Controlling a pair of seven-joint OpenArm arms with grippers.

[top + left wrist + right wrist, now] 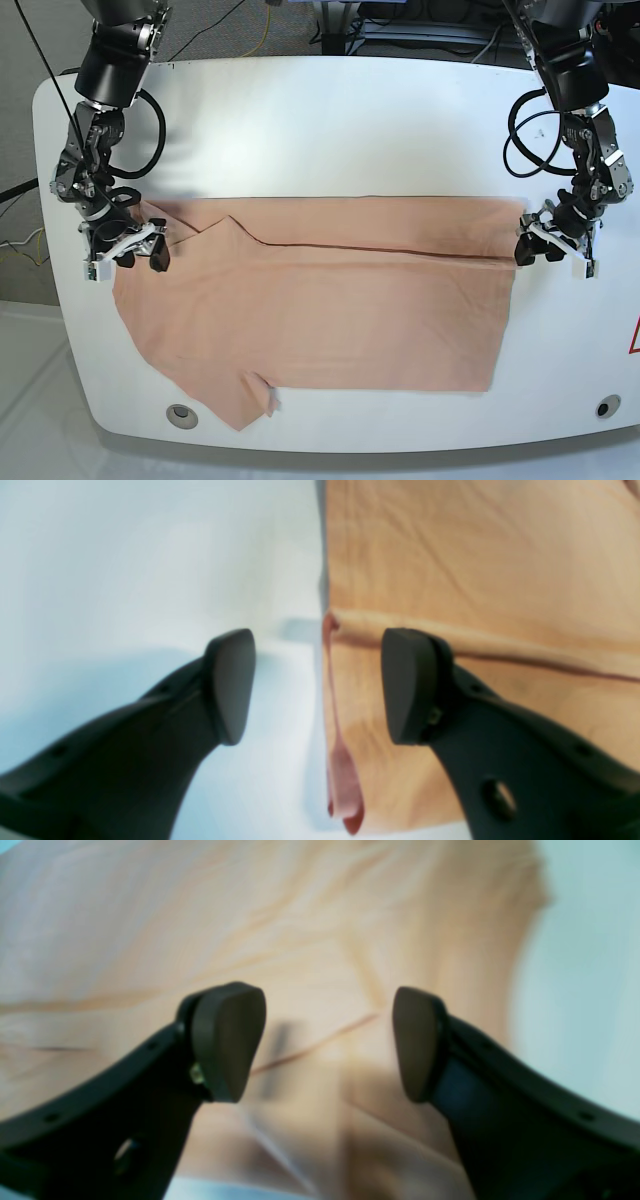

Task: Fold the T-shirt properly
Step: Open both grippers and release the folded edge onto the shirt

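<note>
The peach T-shirt (320, 310) lies flat on the white table (330, 130), its front part folded up toward the back, its loose edge a long line across the shirt; a sleeve sticks out at the front left. My left gripper (553, 255) is open at the shirt's right edge. In the left wrist view this gripper (320, 687) straddles the edge, one finger over the shirt (475, 555) and one over the table (125, 555). My right gripper (125, 262) is open at the shirt's upper left corner. In the right wrist view it (322, 1042) hovers over the shirt (300, 915), holding nothing.
Black cables (525, 135) hang from the arm on the right of the base view. Two round holes (180, 411) (603, 406) sit near the table's front edge. The shirt's folded side lies close to that front edge.
</note>
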